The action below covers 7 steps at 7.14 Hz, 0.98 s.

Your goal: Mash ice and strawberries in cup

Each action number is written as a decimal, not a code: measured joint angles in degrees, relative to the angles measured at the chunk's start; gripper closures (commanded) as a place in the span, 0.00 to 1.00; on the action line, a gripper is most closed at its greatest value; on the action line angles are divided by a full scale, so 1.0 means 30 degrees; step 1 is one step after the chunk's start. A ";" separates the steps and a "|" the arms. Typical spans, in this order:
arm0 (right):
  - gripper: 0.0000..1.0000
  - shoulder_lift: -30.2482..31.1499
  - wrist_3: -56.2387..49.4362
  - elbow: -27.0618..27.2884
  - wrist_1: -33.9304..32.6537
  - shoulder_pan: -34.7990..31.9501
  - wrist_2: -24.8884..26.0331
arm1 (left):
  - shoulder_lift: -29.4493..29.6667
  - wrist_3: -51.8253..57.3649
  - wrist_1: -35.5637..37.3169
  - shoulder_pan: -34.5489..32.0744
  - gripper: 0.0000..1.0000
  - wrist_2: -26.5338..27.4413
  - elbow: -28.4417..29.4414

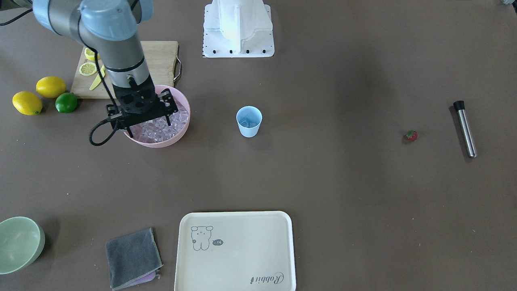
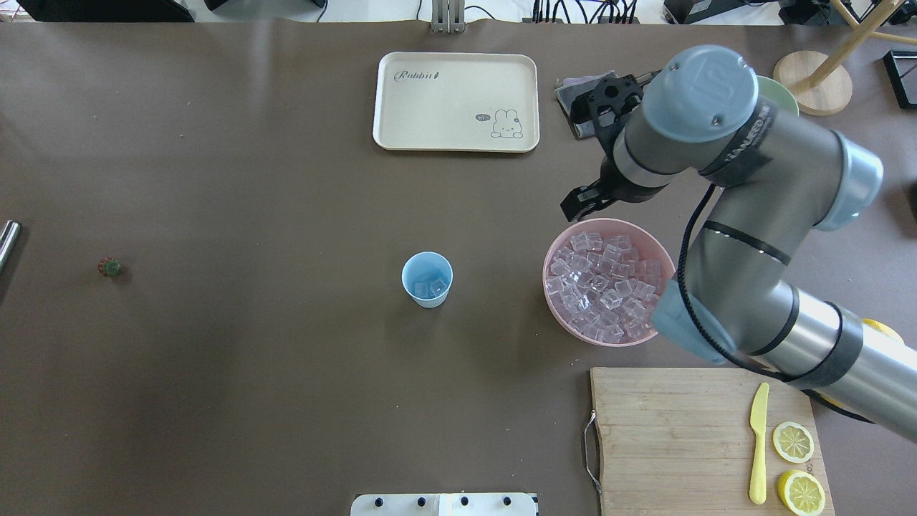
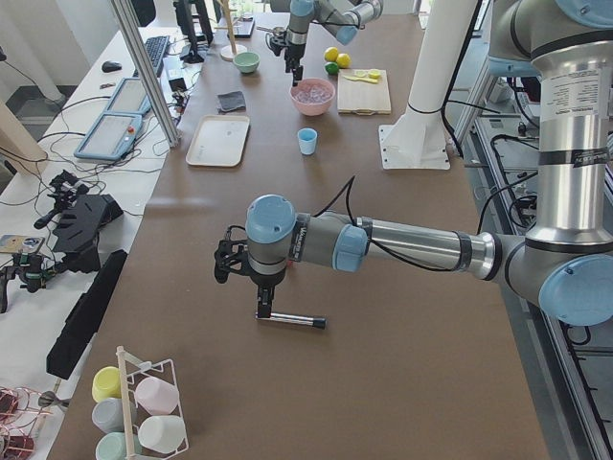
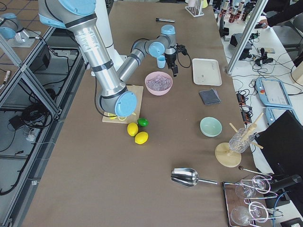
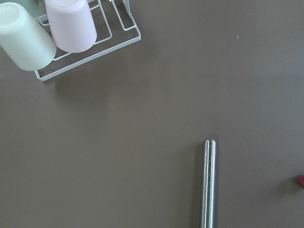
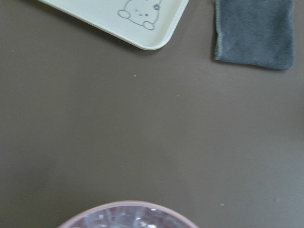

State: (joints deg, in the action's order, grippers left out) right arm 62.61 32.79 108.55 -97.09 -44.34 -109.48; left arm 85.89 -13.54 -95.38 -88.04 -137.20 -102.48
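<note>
The light-blue cup (image 1: 249, 121) stands upright mid-table with a few ice cubes (image 2: 430, 287) in it. More ice (image 2: 602, 283) fills the pink bowl (image 1: 183, 131). My right gripper (image 1: 148, 126) hangs over the bowl's far side, open, fingers (image 1: 168, 120) pointing down just above the cubes; I see nothing between them. The strawberry (image 1: 411, 135) lies alone on the table, far from the cup. My left gripper (image 3: 264, 305) hovers over a steel muddler (image 5: 208, 183); only the side view shows it, so I cannot tell its state.
A cream tray (image 2: 455, 136) and grey cloth (image 1: 132, 258) lie beyond the cup. A green bowl (image 1: 18, 242), a cutting board (image 2: 645, 437) with lemon slices and a yellow knife, two lemons and a lime (image 1: 66, 102) flank the pink bowl. A cup rack (image 5: 90, 52) stands near the muddler.
</note>
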 measured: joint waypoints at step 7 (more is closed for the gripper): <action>0.00 0.6845 -1.5017 -0.0849 0.0019 -1.0831 -0.5510 | 0.1915 -1.0312 -0.3758 0.8498 0.01 0.2457 0.0083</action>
State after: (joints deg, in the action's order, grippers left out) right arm 83.14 -12.26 106.01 -97.03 -76.83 -126.01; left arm 91.63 -44.48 -106.66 -62.55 -129.82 -102.23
